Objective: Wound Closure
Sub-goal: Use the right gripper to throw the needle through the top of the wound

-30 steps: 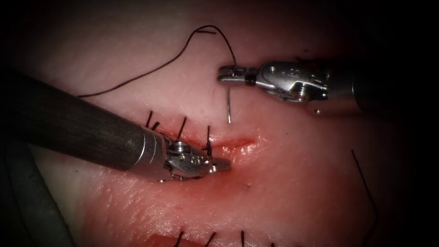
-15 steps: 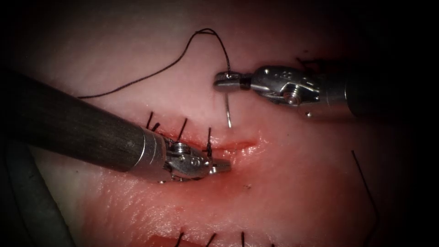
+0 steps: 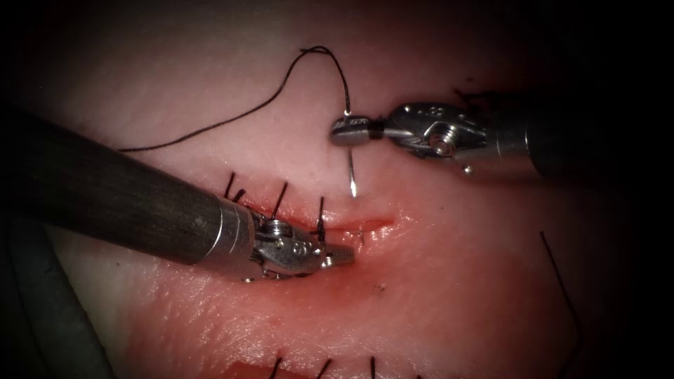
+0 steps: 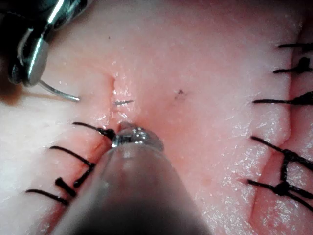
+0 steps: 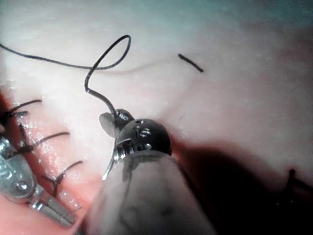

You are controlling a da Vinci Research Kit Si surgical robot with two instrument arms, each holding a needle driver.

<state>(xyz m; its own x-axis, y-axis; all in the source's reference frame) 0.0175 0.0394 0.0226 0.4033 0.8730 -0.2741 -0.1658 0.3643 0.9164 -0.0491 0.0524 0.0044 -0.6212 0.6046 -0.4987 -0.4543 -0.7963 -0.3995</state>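
Observation:
My right tool (image 3: 349,130) is shut on the curved needle (image 3: 350,172) near its thread end. The needle runs down from the jaws into the tissue (image 3: 449,295) just beyond the far edge of the cut (image 3: 365,223), at its unstitched right part. Its tip (image 3: 361,234) glints inside the cut, as does the needle tip (image 4: 122,102) in the left wrist view. Black thread (image 3: 316,49) loops up from the needle and trails off left. My left tool (image 3: 340,255) lies shut on the near edge of the cut and holds nothing.
Several knotted stitches (image 3: 281,196) close the left part of the cut. Another row of stitches (image 3: 323,365) runs along the near edge of the tissue. A loose thread (image 3: 562,281) lies at the right. Red fluid (image 3: 393,281) wets the tissue around the cut.
My right tool rolled and dipped toward the cut, driving the needle into the far edge. The needle's tip now shows inside the cut. My left tool stayed still.

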